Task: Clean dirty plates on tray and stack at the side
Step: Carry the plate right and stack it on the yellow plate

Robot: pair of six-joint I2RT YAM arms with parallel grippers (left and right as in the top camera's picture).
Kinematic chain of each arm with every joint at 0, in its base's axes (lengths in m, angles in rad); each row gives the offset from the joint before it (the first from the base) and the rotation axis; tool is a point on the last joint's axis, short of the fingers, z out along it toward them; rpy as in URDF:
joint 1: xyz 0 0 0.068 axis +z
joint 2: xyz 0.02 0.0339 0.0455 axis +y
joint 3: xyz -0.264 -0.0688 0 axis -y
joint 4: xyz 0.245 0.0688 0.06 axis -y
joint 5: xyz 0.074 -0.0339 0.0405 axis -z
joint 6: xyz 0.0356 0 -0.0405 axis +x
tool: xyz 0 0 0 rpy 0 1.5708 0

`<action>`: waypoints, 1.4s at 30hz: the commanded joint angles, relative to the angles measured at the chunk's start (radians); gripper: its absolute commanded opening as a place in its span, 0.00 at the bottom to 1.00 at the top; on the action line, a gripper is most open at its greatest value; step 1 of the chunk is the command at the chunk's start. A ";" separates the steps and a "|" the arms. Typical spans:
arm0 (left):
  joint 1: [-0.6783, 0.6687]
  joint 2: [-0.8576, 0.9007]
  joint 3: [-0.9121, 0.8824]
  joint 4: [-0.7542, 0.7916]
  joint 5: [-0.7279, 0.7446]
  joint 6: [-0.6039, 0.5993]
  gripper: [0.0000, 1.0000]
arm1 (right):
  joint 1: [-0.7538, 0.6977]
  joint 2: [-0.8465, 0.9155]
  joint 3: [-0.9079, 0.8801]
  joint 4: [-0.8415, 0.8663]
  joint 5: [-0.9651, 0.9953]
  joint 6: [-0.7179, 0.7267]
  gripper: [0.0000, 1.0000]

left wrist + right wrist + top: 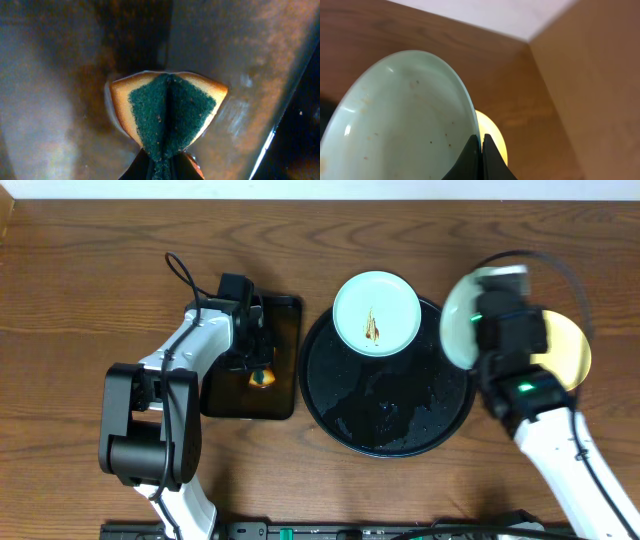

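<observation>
The large round black tray (390, 430) sits mid-table, wet. One mint-blue plate (376, 312) with a brown sauce smear rests on its far rim. My right gripper (497, 310) is shut on the rim of a second mint-blue plate (458, 325), held tilted on edge in the air; in the right wrist view the plate (405, 125) shows faint specks and my jaws (480, 145) pinch its edge. The pale yellow plate (565, 350) lies on the wood at the right, behind that plate (492, 135). My left gripper (258, 365) is shut on a folded green-and-yellow sponge (167, 107).
The small rectangular black tray (275, 395) lies left of the round tray, under the sponge; its wet surface fills the left wrist view (60, 100). Brown wood-grain tabletop (60, 330) surrounds everything. A pale wall edge shows in the right wrist view (495, 15).
</observation>
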 commanded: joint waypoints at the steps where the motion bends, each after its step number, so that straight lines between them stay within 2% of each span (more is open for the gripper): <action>1: -0.001 0.008 -0.013 -0.012 0.012 0.016 0.08 | -0.212 -0.006 0.019 0.002 -0.182 0.151 0.01; 4: -0.001 0.008 -0.013 -0.011 0.012 0.015 0.08 | -0.334 0.007 0.019 0.002 -0.240 0.190 0.01; 6: -0.001 0.008 -0.013 -0.011 0.013 0.015 0.08 | -0.475 0.056 0.019 0.005 -0.305 0.240 0.01; 9: -0.001 0.008 -0.013 -0.012 0.013 0.012 0.08 | -0.550 0.117 0.019 0.021 -0.379 0.251 0.01; 17: -0.001 0.008 -0.013 -0.012 0.013 0.012 0.08 | -0.585 0.207 0.019 -0.032 -0.550 0.250 0.01; 22: -0.001 0.008 -0.013 -0.015 0.013 0.012 0.08 | -0.586 0.206 0.019 -0.093 -0.631 0.251 0.06; 28: -0.001 0.008 -0.013 -0.015 0.013 0.012 0.08 | -0.585 0.205 0.019 -0.187 -0.699 0.250 0.21; 31: -0.001 0.008 -0.013 -0.015 0.012 0.012 0.08 | -0.586 0.205 0.019 -0.214 -0.751 0.250 0.35; 34: -0.001 0.008 -0.013 -0.014 0.012 0.012 0.08 | -0.586 0.205 0.019 -0.228 -0.778 0.250 0.38; 35: -0.001 0.008 -0.013 -0.015 0.012 0.012 0.08 | -0.586 0.205 0.019 -0.230 -0.778 0.250 0.42; 36: -0.001 0.008 -0.013 -0.015 0.012 0.012 0.08 | -0.586 0.205 0.019 -0.231 -0.778 0.250 0.53; 37: -0.001 0.008 -0.013 -0.015 0.012 0.012 0.08 | -0.586 0.205 0.019 -0.232 -0.774 0.251 0.58; 39: -0.001 0.008 -0.013 -0.015 0.012 0.012 0.08 | -0.587 0.205 0.019 -0.238 -0.745 0.269 0.55; 42: -0.001 0.008 -0.013 -0.015 0.012 0.012 0.08 | -0.595 0.205 0.019 -0.258 -0.590 0.369 0.52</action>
